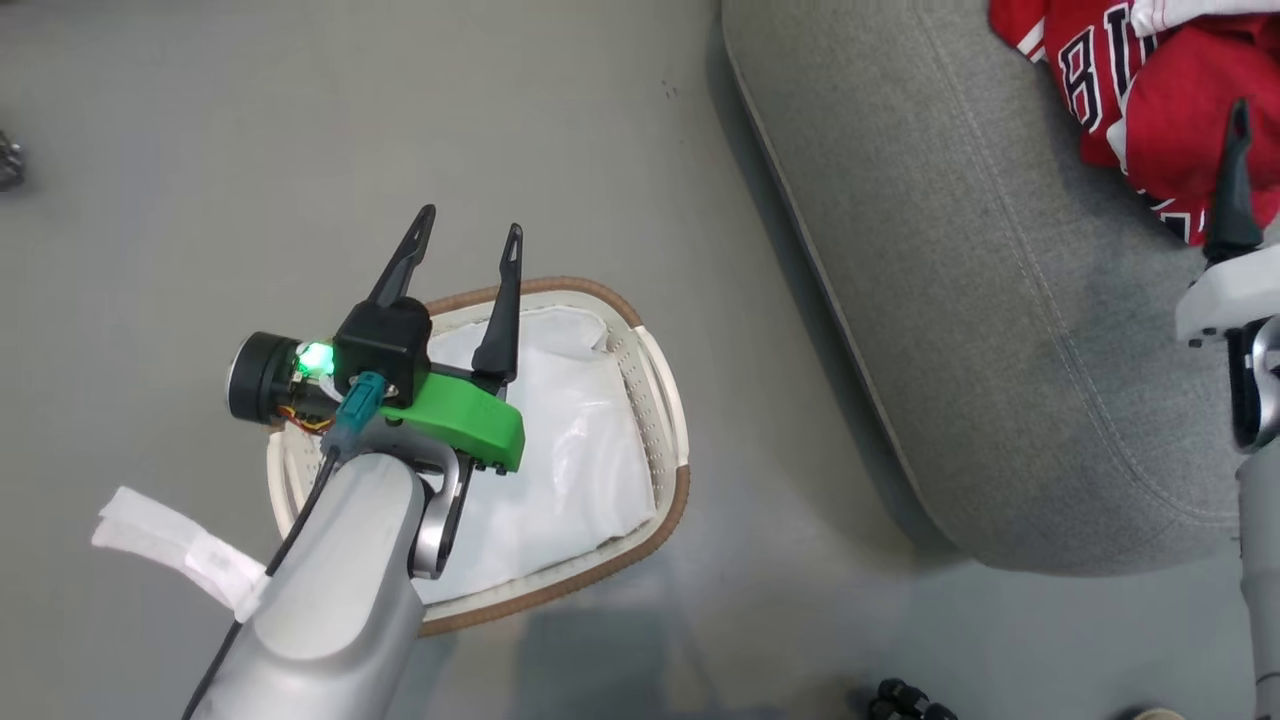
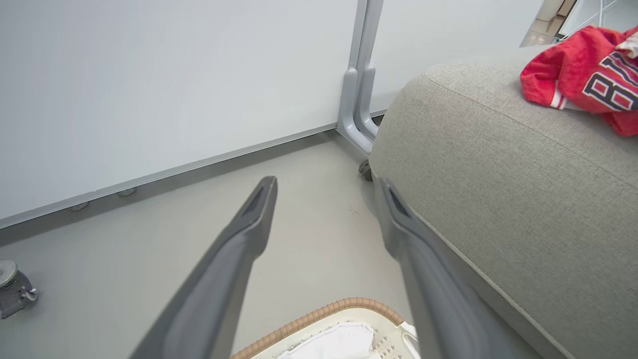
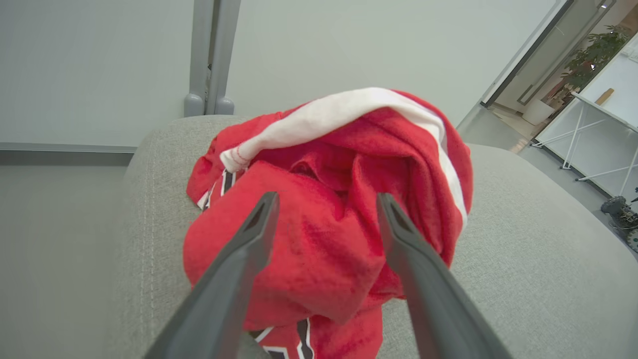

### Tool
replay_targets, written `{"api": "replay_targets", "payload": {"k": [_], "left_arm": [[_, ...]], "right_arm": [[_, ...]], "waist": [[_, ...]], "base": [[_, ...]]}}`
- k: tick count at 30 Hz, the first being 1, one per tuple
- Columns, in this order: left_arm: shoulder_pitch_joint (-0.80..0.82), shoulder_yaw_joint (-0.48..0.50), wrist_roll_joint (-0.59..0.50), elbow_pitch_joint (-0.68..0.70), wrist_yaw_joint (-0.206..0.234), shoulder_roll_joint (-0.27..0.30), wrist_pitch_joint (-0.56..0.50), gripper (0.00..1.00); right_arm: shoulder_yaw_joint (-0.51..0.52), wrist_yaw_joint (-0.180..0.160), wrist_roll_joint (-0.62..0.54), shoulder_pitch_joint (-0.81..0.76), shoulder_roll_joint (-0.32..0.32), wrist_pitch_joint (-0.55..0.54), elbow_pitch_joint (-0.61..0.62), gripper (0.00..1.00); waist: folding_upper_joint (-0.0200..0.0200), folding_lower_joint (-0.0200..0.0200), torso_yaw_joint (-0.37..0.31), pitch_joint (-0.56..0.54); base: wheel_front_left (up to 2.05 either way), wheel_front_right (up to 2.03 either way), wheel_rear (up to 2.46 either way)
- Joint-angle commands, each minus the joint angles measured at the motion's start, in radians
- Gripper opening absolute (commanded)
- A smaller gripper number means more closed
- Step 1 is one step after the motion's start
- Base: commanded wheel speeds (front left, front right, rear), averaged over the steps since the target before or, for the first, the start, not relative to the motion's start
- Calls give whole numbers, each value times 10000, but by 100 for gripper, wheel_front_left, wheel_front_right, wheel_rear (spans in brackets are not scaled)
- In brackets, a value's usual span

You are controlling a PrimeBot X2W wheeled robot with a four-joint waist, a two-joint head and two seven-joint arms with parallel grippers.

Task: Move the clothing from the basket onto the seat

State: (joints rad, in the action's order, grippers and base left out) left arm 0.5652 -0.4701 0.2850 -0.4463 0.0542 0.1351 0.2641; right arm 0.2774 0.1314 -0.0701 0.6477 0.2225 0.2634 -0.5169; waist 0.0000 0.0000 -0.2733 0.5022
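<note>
Lying heaped on the seat [image 1: 1000,300], well back from the rounded edge that faces the basket [image 1: 672,400]: clothing [image 1: 1160,110], red, one piece lettered in black and white, the other with a white stripe uppermost. Right gripper [image 3: 327,197] over the heap, fingers spread wide to either side of a red fold, pinching nothing; left gripper [image 1: 471,220] above the basket's far rim, fingers likewise wide apart and empty. Basket on the floor [image 1: 300,130] beside the seat, not touching it, a crumpled white liner [image 1: 570,450] inside.
</note>
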Motion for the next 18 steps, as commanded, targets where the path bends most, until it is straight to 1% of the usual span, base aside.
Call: {"api": "replay_targets", "payload": {"k": [1,7,14,18], "left_arm": [[-304,167,-147,170,78,-43,-1,100],[-1086,1003,-331,687,170,-206,-1,100],[-1844,1904,-974,1130,259,-312,-2,100],[-2337,2324,-1315,1355,224,-422,0,100]], "right_arm": [[-122,-15,161,-296,-78,18,159,100],[-501,-15,629,-885,-405,19,660,100],[-1098,-15,852,-1186,-777,19,870,100],[-1343,-15,951,-1375,-1014,19,955,100]], "waist": [[0,0,546,-564],[0,0,1241,-1163],[0,0,1959,-1658],[0,0,2264,-1929]], "base": [[0,0,0],[0,0,0],[0,0,0],[0,0,0]]}}
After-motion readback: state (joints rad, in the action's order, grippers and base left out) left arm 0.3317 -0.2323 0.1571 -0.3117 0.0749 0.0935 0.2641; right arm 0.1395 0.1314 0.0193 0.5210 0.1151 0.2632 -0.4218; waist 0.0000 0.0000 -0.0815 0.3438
